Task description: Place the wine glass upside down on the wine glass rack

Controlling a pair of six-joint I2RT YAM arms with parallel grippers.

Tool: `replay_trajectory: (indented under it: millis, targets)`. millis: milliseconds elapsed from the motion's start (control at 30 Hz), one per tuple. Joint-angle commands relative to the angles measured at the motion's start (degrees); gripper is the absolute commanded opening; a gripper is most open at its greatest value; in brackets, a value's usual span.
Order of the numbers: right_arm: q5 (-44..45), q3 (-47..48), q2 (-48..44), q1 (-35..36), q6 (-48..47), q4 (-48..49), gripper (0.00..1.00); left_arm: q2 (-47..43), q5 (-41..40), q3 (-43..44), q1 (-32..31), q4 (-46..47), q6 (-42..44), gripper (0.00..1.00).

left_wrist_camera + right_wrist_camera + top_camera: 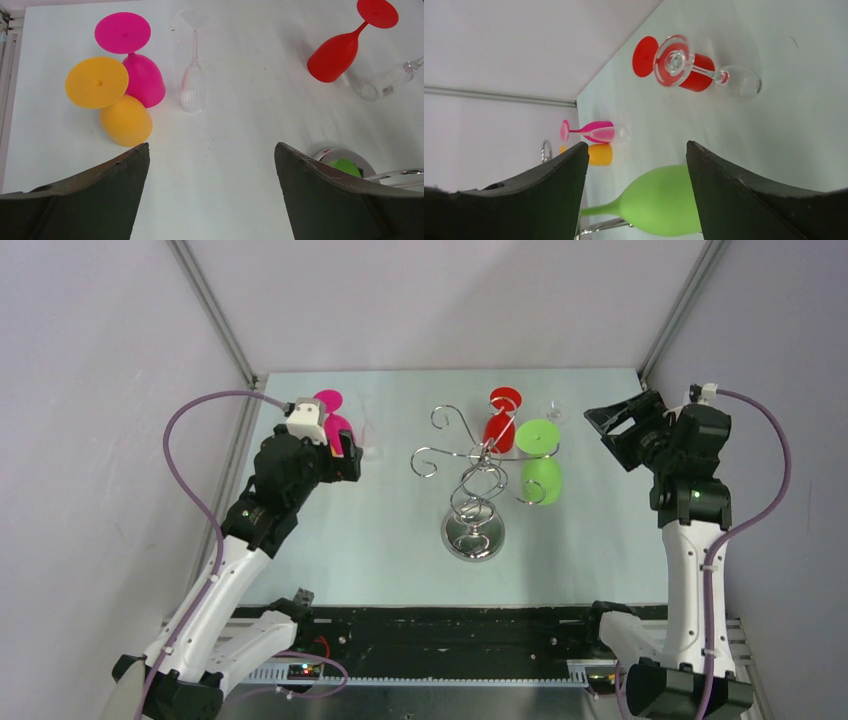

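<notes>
Green glass (541,478) hangs bowl-down on the rack (474,495), centre frame. My right gripper (610,438) is open and empty right of it, left gripper (350,458) open too. Next I'd move the right one in to grasp a clear glass.

A clear glass separates rack (473,537) from pink glass (328,401).

We look over all three views and find nothing to read: no lettering, label, brand mark or number shows up clearly anywhere.
</notes>
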Motion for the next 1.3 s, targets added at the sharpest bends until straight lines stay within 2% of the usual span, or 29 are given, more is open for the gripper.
replay_trajectory:
  millis: [0,233,400,667,1167,1267]
  targets:
    - [-0.03,-1.98,3.64,-1.30,1.41,3.46,0.73,-0.37,-0.26,-0.17,-0.32,1.42,0.67,1.00]
    - [-0.76,-4.84,13.87,-1.19,4.94,12.22,0.63,-0.39,0.10,-0.10,-0.34,1.41,0.50,1.00]
    - [-3.23,-5.20,21.20,-0.95,5.90,18.43,0.64,0.16,-0.25,-0.12,-0.37,1.41,0.65,1.00]
    - [-6.17,-8.28,24.89,-0.86,8.36,28.59,0.66,0.75,-0.50,0.04,-0.33,1.42,0.84,1.00]
    - [-10.29,-8.63,31.64,0.57,13.46,39.14,0.44,0.83,-0.30,0.11,-0.35,1.41,0.89,1.00]
    - [-10.78,-8.63,32.36,0.78,13.80,40.09,0.33,1.11,-0.15,0.19,-0.32,1.37,0.85,1.00]
